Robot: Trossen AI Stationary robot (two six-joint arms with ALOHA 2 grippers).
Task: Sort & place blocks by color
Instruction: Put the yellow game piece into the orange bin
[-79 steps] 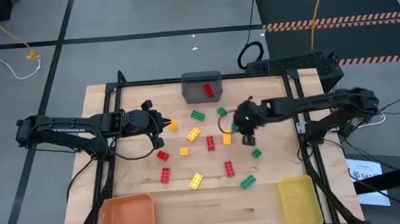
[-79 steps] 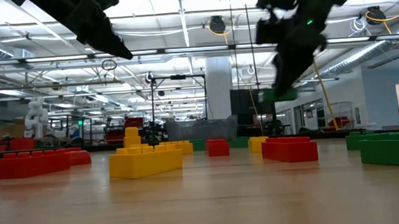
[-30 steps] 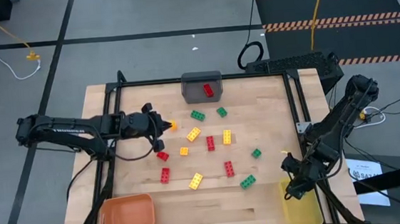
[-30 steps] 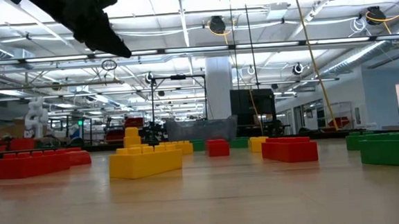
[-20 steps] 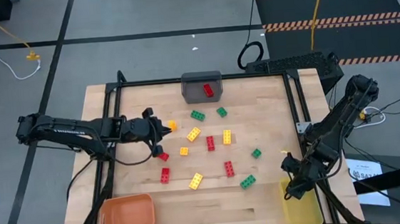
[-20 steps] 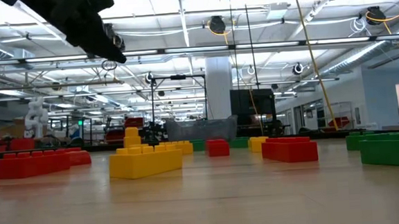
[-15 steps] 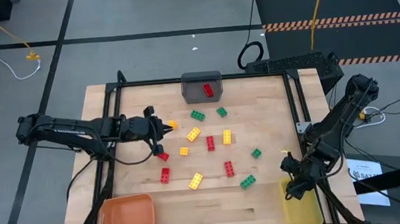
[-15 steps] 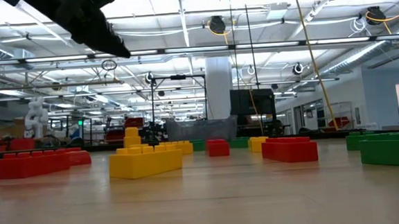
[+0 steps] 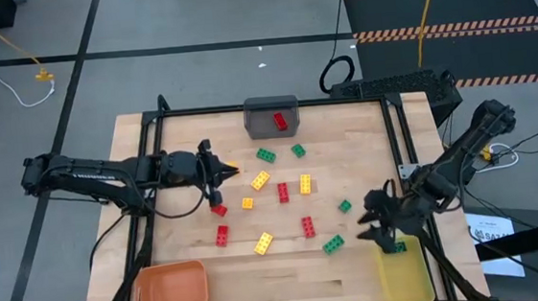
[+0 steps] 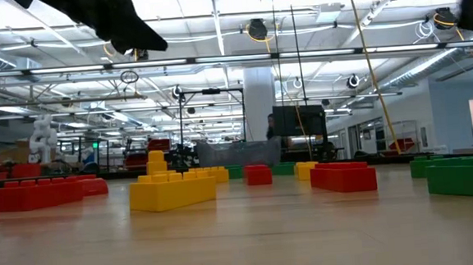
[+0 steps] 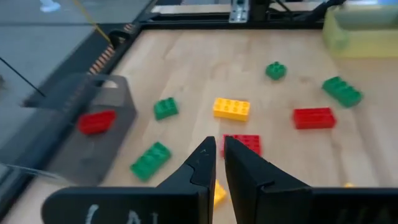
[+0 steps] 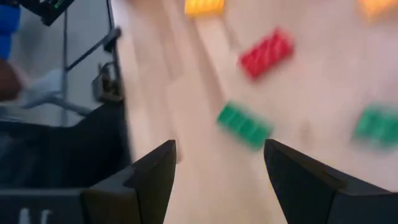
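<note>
The right gripper [image 9: 376, 230], fingers now spread and empty, has swung off the yellow bin [image 9: 403, 273], leaving a green block [image 9: 399, 247] inside, so one block is sorted; the left gripper [image 9: 225, 173], fingers pressed together, hovers far across the table from that bin.

- Bright, even light from the ceiling strips [image 10: 214, 37] seen in the low view; shadows on the table [image 9: 288, 274] are soft and short.
- High view is clear across the whole frame.
- Low view: the near tabletop is out of focus, and the arm [image 10: 106, 17] at the top is a dark silhouette.
- Right wrist view is smeared; the blocks [image 12: 244, 124] streak.
- Left wrist view is mildly soft, most so around the gray bin [image 11: 93, 106].
</note>
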